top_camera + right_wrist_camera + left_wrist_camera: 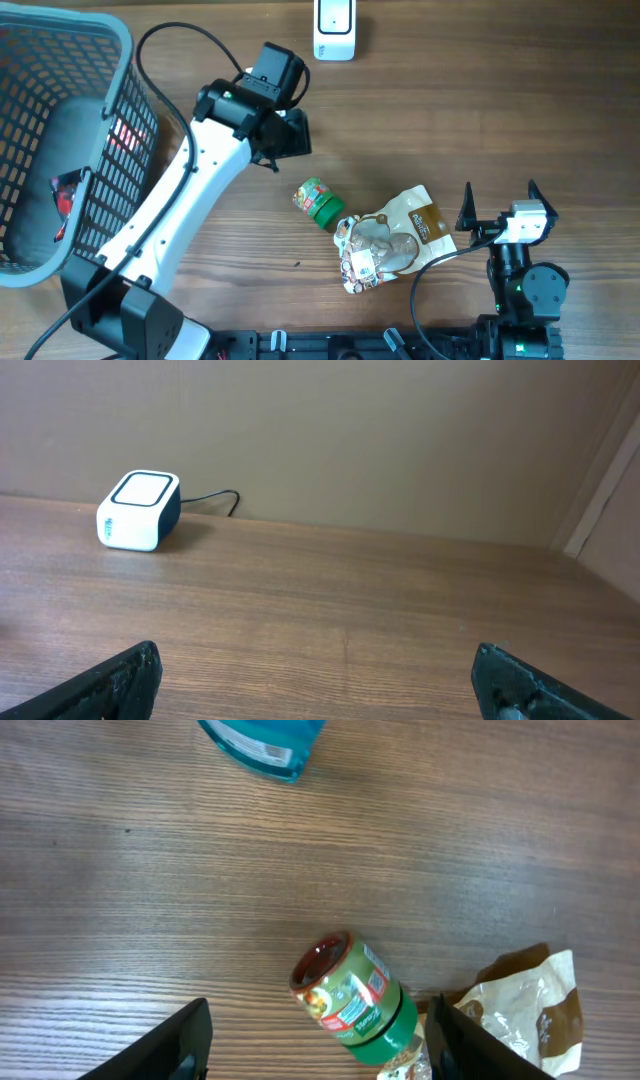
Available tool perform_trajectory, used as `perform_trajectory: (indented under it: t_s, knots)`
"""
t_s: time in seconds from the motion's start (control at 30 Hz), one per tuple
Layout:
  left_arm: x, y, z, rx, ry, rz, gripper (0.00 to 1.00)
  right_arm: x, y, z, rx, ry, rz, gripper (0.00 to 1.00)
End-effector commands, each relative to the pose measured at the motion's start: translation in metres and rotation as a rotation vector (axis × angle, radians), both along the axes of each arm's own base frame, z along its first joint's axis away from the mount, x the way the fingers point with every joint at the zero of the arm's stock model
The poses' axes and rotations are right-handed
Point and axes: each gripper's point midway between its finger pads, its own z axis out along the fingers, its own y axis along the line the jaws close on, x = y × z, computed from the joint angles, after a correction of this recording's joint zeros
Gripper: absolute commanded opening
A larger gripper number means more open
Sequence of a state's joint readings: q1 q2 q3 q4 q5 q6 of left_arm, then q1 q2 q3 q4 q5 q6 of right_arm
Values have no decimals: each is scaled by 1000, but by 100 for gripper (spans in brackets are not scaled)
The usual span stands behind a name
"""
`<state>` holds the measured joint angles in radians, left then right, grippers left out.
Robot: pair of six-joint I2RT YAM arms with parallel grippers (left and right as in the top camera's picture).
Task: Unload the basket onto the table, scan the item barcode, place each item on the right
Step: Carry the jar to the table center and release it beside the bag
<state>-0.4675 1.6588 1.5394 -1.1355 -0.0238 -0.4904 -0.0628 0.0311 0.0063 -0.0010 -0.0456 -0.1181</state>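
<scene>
A small jar point(318, 202) with a green lid and a colourful label lies on its side mid-table. It touches a crinkled white-and-brown pouch point(390, 245). My left gripper point(288, 135) hovers up and to the left of the jar, open and holding nothing. In the left wrist view the jar point(350, 998) appears between the two dark fingers of my left gripper point(318, 1032), without touching either. The white scanner point(335, 28) stands at the far edge and also shows as a white scanner point(139, 510) in the right wrist view. My right gripper point(500, 202) is wide open over bare wood.
A grey mesh basket point(120, 60) fills the left side, with a dark bag and a red item inside. A teal-blue item with a white label point(265, 745) lies at the top of the left wrist view. The scanner's cable runs along the back wall.
</scene>
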Motion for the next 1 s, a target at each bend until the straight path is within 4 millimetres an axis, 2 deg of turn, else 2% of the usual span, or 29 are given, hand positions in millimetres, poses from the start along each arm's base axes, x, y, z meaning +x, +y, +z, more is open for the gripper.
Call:
perform_trajectory:
  t_s: [0.0, 0.13, 0.3, 0.47, 0.7, 0.8, 0.97]
  knots:
    - [3, -3, 1, 24, -19, -23, 64, 0, 2, 0, -10, -1, 12, 100]
    - [2, -6, 1, 24, -19, -30, 65, 0, 2, 0, -10, -1, 12, 100]
    - [-4, -18, 1, 31, -24, -92, 68, 0, 2, 0, -10, -1, 12, 100]
    - [-6, -27, -3, 33, -23, -121, 75, 0, 2, 0, -10, -1, 12, 100]
    - [-16, -41, -49, 79, 49, -198, 100, 0, 2, 0, -10, -1, 12, 100]
    - [-22, -52, -61, 71, 75, -293, 100, 0, 2, 0, -10, -1, 12, 100]
    - [-24, -61, -63, 73, 66, -380, 100, 0, 2, 0, -10, -1, 12, 100]
